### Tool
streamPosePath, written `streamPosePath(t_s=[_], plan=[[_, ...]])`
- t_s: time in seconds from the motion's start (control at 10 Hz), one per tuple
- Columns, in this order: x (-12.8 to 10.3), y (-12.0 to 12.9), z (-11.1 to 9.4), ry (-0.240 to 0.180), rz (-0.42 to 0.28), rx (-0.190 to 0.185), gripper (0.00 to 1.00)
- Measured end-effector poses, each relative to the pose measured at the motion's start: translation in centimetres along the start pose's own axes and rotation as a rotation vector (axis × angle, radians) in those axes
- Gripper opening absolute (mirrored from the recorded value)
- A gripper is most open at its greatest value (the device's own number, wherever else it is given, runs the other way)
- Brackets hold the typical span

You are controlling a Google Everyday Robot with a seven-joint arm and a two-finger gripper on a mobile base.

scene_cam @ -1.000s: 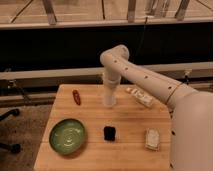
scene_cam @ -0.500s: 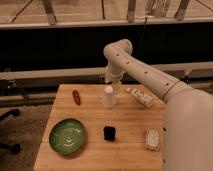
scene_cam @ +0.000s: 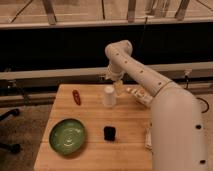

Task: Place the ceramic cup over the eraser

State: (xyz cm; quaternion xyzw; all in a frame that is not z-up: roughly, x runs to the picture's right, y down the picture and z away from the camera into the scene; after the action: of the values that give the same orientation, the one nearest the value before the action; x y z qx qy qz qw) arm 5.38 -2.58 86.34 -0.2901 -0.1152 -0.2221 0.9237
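One robot arm reaches across the wooden table (scene_cam: 92, 114), its gripper (scene_cam: 118, 86) hanging just above and beside the ceramic cup (scene_cam: 109, 96), which stands mouth-down near the far edge. Whether the gripper is open or closed cannot be told. The eraser (scene_cam: 109, 133) sits well apart, toward the front, near a green plate (scene_cam: 67, 136). The pick-up appears to be the step in hand. Next, the cup would need lifting and lowering squarely over the eraser.
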Motion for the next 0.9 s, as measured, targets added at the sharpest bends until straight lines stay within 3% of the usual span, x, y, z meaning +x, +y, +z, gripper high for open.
streamPosePath(t_s=[0.5,0.9], plan=[[0.2,-1.4,4.3,-0.047,0.003,-0.027,0.8],[-0.3,-2.5,6.0,-0.065,-0.013,-0.055,0.8]])
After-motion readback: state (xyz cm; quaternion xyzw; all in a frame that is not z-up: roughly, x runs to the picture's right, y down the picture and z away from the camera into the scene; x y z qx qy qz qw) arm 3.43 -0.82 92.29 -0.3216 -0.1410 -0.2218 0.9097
